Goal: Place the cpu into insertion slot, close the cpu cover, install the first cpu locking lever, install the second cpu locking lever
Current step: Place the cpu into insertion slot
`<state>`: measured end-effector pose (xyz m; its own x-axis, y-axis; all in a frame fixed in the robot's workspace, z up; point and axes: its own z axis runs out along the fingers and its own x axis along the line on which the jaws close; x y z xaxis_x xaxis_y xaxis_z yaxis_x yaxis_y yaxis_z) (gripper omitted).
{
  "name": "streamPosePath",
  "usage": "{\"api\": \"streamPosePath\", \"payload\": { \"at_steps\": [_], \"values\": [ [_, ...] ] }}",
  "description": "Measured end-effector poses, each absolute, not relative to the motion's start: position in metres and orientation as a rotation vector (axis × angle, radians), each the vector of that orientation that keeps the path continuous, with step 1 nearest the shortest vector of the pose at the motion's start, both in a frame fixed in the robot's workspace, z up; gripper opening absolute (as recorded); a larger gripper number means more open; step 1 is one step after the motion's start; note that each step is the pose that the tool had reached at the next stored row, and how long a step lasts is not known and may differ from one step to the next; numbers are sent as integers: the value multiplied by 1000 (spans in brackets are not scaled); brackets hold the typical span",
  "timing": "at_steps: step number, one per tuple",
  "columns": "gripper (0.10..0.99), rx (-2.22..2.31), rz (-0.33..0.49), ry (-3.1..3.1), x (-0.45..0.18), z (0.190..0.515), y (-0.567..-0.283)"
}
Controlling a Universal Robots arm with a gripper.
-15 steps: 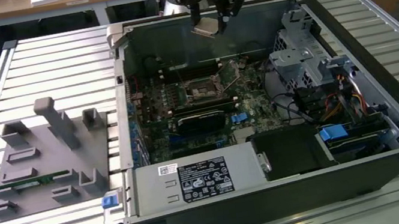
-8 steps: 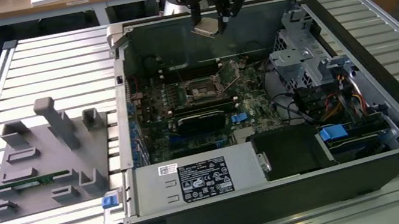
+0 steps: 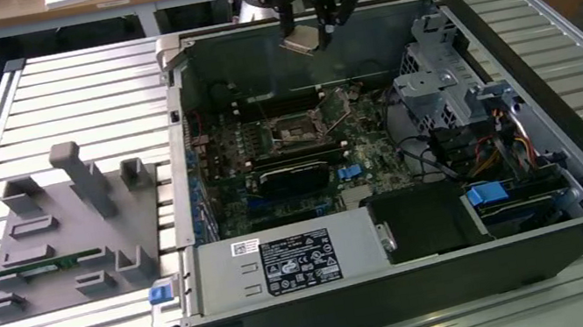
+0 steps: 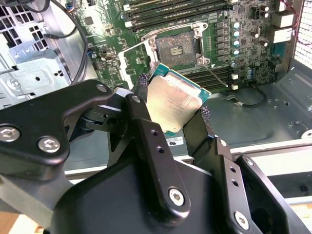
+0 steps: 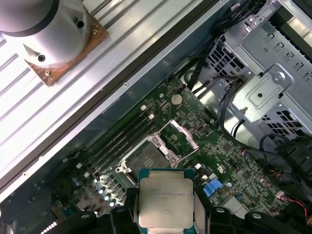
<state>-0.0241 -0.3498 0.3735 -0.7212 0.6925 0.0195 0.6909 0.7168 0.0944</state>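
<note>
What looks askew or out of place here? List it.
Nothing looks damaged or spilled. The cpu is held tilted in the gripper, not level with the open insertion slot. The cpu cover stands flipped up beside the slot.

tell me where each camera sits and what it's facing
Exterior view: off the arm, raised, looking down into the open computer case; the gripper hangs at its far side.
First wrist view: on the arm, looking down past the cpu at the insertion slot.
Second wrist view: on the arm, behind the fingers.
Both wrist views share the held cpu and the insertion slot.
</note>
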Motion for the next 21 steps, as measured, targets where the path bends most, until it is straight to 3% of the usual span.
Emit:
{"api": "streamPosePath", "payload": {
  "at_steps": [21],
  "values": [
    [541, 1358, 146, 2803, -24, 373, -350]
  ]
}}
